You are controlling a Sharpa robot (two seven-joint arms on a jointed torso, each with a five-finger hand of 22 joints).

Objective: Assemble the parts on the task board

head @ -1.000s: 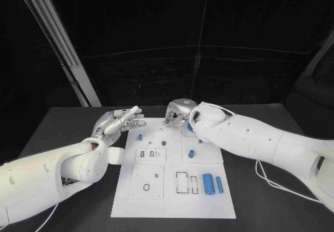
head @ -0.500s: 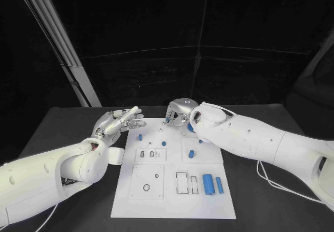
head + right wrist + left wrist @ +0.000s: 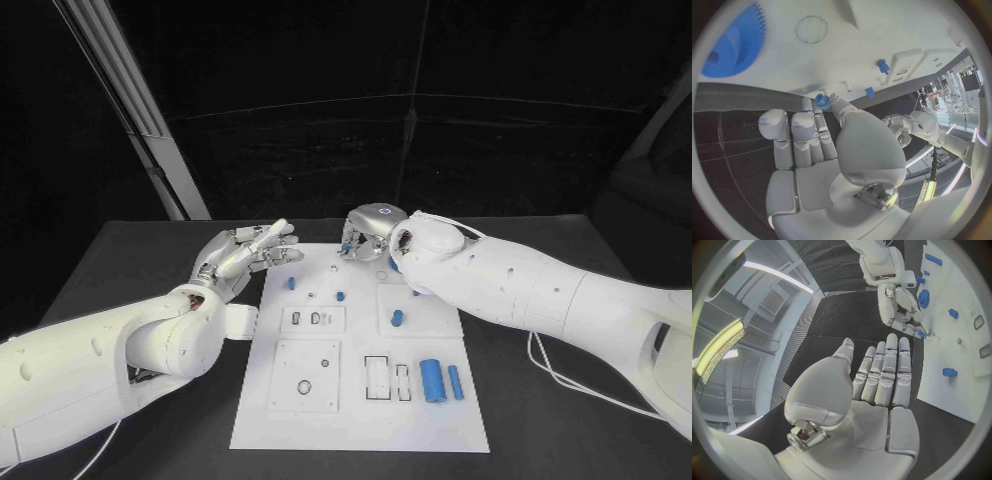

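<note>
**Right hand pinches a part at the board's far edge**

The right hand [image 3: 368, 235] pinches a small blue part [image 3: 821, 99] over the board's [image 3: 361, 400] far edge. The left hand [image 3: 248, 250] hovers beside the board, fingers straight, holding nothing.

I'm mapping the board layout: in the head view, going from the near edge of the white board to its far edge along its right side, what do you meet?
Two long blue cylinders lying side by side → a small blue part → the right hand at the task board's far edge.
</note>
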